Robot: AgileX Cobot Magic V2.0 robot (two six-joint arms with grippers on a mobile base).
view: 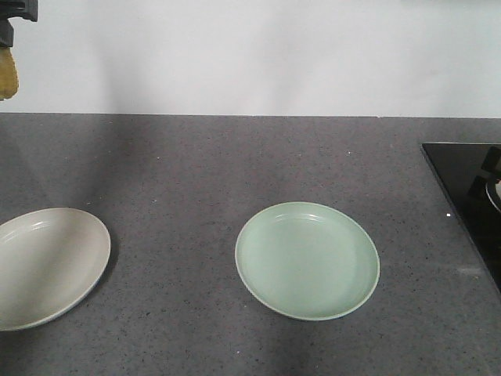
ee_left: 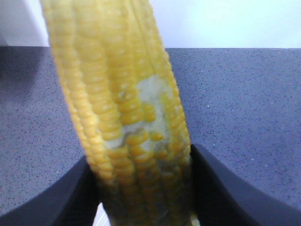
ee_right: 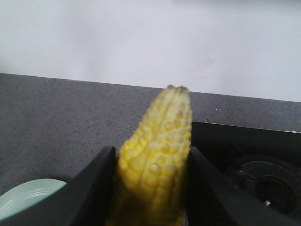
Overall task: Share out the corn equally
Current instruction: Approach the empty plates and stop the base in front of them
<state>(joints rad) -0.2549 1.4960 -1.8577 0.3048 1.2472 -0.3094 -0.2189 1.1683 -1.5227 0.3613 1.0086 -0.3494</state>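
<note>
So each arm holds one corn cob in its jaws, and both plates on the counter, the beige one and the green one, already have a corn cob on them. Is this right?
Not quite: both plates are empty. The front view shows the beige plate and the green plate with nothing on them. The rest holds: the left gripper grips one corn cob and the right gripper grips another corn cob, as the wrist views show.
</note>
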